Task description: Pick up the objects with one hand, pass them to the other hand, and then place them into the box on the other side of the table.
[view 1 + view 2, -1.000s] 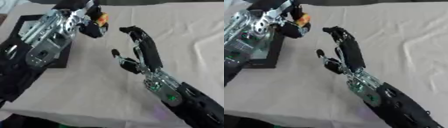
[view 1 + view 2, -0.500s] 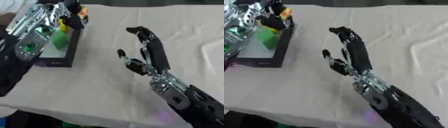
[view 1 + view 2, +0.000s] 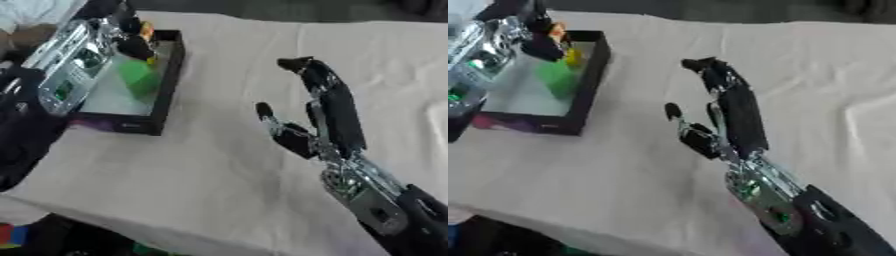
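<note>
My left hand (image 3: 122,35) reaches in from the upper left and hangs over the far end of the black box (image 3: 168,80). Its fingers are curled round a small orange object (image 3: 146,30). Inside the box lie a green block (image 3: 136,80) and a small yellow piece (image 3: 575,57). My right hand (image 3: 328,112) stands open in the middle of the table, fingers pointing up and away, thumb spread to the left, holding nothing. It is well to the right of the box.
A wrinkled cream cloth (image 3: 219,175) covers the table. Its near edge runs along the bottom left, with dark floor and coloured bits (image 3: 9,235) below it. A white sleeve (image 3: 26,10) shows at the far left corner.
The camera has shifted, so the box now shows more fully. My left hand has carried the orange object from beside the box's right wall to above its inside. The right hand stays open.
</note>
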